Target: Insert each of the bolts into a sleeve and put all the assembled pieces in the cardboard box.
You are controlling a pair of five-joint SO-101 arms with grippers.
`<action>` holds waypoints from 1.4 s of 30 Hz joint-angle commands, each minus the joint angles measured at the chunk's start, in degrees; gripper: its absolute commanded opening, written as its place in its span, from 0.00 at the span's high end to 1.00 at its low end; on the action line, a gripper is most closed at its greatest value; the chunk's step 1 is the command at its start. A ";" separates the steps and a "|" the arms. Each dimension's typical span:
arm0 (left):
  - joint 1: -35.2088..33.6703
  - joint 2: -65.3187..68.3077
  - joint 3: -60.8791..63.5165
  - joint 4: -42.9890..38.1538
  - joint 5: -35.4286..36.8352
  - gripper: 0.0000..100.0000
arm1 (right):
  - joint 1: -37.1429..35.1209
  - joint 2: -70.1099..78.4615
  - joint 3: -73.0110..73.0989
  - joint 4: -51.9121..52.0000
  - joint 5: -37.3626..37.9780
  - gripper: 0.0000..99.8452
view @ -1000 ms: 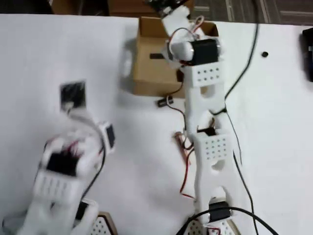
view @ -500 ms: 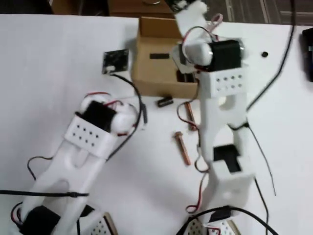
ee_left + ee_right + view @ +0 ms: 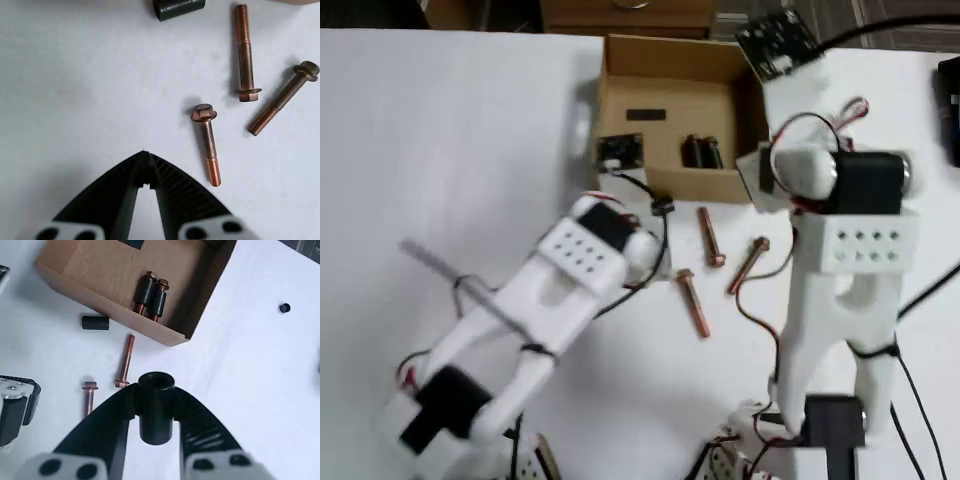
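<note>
**Sleeve in right grip, three bolts loose**

Right gripper (image 3: pixel 156 390) is clamped on an upright black sleeve (image 3: pixel 156 416), held over the white table (image 3: pixel 260 370). Left gripper (image 3: pixel 145 154) hangs over the table just beside the bolts (image 3: pixel 207 145). Its jaws look pressed together with nothing between them. The three bolts lie flat on the table in front of the box (image 3: pixel 665 185), none touching another. A loose sleeve (image 3: pixel 178 7) lies on its side just before the box's front wall. Two assembled pieces (image 3: pixel 150 295) lie side by side inside the box.
</note>
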 commanded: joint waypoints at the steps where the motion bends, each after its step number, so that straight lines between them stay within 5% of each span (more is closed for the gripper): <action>1: 2.20 4.48 -5.14 -0.97 2.46 0.98 | 3.03 -5.76 3.43 0.40 -0.18 0.98; 4: 3.60 7.21 -8.31 -0.97 3.34 0.95 | 4.62 -7.96 6.77 0.40 -0.09 0.98; 10: 5.27 9.76 -9.80 -1.23 8.00 0.76 | 4.70 -10.15 10.64 -0.84 -0.09 0.98; 28: 10.81 20.04 -9.80 -8.97 14.24 0.80 | 4.44 -9.89 12.92 -2.86 -0.09 0.98; 42: 8.88 28.04 -11.38 -13.71 14.24 0.80 | 4.44 -9.89 12.92 -2.86 0.00 0.98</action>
